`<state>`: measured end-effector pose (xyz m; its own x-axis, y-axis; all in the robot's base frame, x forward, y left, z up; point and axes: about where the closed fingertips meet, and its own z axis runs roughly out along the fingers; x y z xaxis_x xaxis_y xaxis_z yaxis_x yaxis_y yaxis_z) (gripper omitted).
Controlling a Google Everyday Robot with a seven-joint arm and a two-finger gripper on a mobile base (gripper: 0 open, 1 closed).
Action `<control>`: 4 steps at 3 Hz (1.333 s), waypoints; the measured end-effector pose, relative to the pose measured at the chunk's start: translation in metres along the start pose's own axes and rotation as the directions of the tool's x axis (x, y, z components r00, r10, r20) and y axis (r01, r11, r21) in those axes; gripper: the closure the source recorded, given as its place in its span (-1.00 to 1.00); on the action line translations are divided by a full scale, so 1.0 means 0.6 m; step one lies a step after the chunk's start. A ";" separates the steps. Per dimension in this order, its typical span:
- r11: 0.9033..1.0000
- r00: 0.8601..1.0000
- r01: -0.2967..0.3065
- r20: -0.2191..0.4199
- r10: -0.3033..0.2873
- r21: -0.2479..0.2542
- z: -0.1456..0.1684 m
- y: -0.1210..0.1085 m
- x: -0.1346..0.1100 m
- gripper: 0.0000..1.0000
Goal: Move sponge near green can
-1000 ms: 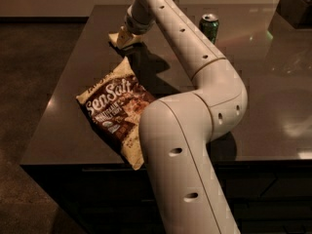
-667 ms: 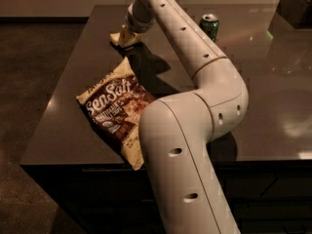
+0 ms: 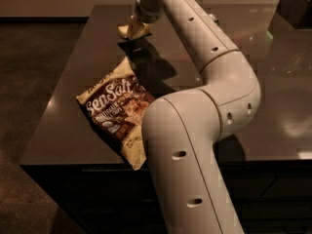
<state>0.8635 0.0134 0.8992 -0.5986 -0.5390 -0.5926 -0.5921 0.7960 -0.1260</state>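
The pale yellow sponge (image 3: 130,30) hangs at the end of my arm over the far left part of the dark table (image 3: 73,111), with its shadow on the table just below it. My gripper (image 3: 138,25) is shut on the sponge and holds it off the surface. The green can is hidden behind my arm's upper link.
A large brown-and-cream chip bag (image 3: 117,113) lies near the table's front left edge. My white arm (image 3: 209,62) crosses the middle of the view and its big base link (image 3: 185,174) fills the front. A dark box (image 3: 295,6) stands at the far right.
My gripper has moved the sponge a little right and up from the table. The arm has swung across and now covers the green can.
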 end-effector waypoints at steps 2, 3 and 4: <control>0.990 0.988 -0.095 -0.115 0.107 0.106 -0.047 -0.060 0.064 1.00; 0.977 0.970 -0.156 -0.164 0.179 0.147 -0.062 -0.081 0.097 1.00; 0.959 0.949 -0.220 -0.187 0.252 0.178 -0.076 -0.096 0.120 0.63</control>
<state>0.8299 -0.0839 0.9002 -0.8186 -0.3624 -0.4456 -0.3401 0.9310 -0.1325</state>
